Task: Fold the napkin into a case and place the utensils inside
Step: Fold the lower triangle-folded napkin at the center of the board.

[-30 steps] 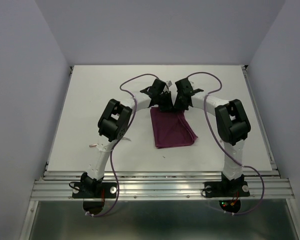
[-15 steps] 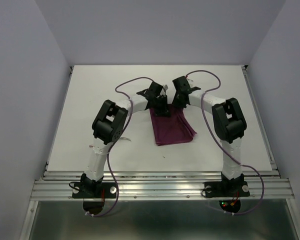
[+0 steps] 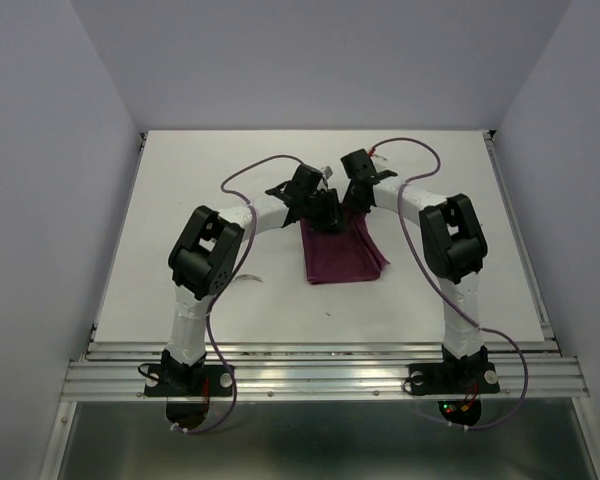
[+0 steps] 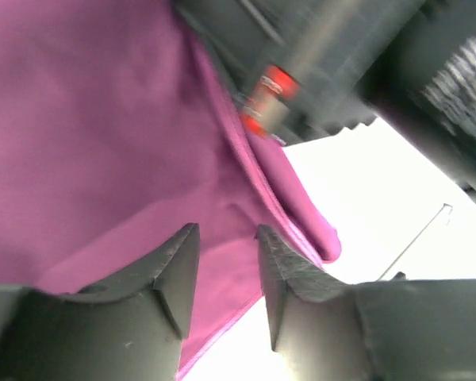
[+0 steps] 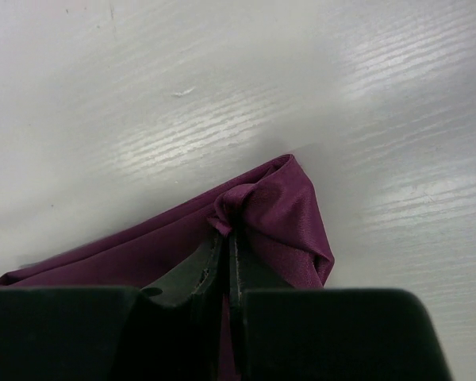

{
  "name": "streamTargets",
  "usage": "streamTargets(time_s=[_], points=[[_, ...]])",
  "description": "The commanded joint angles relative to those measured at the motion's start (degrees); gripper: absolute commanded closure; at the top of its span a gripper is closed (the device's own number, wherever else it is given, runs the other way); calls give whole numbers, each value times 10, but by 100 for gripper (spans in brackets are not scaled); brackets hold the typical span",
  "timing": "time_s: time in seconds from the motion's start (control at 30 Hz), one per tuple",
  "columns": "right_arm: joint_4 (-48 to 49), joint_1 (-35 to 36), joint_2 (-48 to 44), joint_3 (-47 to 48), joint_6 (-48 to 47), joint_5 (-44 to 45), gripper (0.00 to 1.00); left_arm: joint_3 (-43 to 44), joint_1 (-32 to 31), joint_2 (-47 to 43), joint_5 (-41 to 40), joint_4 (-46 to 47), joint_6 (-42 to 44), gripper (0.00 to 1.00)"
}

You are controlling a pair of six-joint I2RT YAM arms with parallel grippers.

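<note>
On the white table [image 3: 180,200] lies a folded burgundy napkin [image 3: 342,255]. The right gripper [image 5: 226,238] pinches its bunched corner; the left gripper [image 4: 227,234] hovers above, jaws parted.

Reaches with both white-and-black jointed arms [image 3: 260,210], elbows bent outward, wrists close together mid-table. Holds the left black two-finger gripper [image 4: 228,238] tipped down, jaws parted. Pinches the dark burgundy cloth napkin [image 5: 285,206] in the right black two-finger gripper [image 5: 226,238].

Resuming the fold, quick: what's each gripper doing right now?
Left gripper: open, just over the napkin, holding nothing.
Right gripper: closed, pinching a napkin corner.
</note>
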Motion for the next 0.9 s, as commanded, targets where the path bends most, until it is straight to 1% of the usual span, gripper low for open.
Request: streamTargets(time_s=[0.0, 0.07, 0.17, 0.27, 0.37, 0.47, 0.5, 0.57, 0.6, 0.73, 0.8, 0.87], points=[[-66, 4, 54, 15, 17, 27, 99, -20, -25, -32, 26, 69, -48, 48], [-66, 4, 58, 17, 19, 24, 99, -36, -29, -29, 35, 99, -66, 42], [-60, 4, 53, 10, 21, 19, 99, -49, -35, -24, 41, 118, -95, 38], [-53, 4, 45, -2, 20, 13, 99, -54, -39, -13, 39, 145, -117, 38], [-46, 4, 36, -14, 18, 12, 99, -48, -43, 2, 41, 155, -133, 43], [-46, 4, 25, -20, 17, 13, 99, -38, -44, 15, 35, 161, -140, 51], [-46, 4, 24, -20, 17, 13, 99, -34, -44, 19, 33, 160, -140, 57], [-44, 4, 19, -26, 17, 12, 99, -28, -44, 27, 28, 160, -142, 64], [-43, 4, 15, -28, 13, 10, 99, -26, -45, 29, 26, 154, -142, 74], [-39, 4, 6, -33, 4, -2, 99, -26, -45, 36, 26, 142, -136, 97], [-37, 4, 3, -37, 0, -5, 99, -43, -45, 23, 22, 146, -133, 100], [-36, 4, -3, -41, -3, -7, 99, -64, -45, 6, 18, 149, -129, 100]])
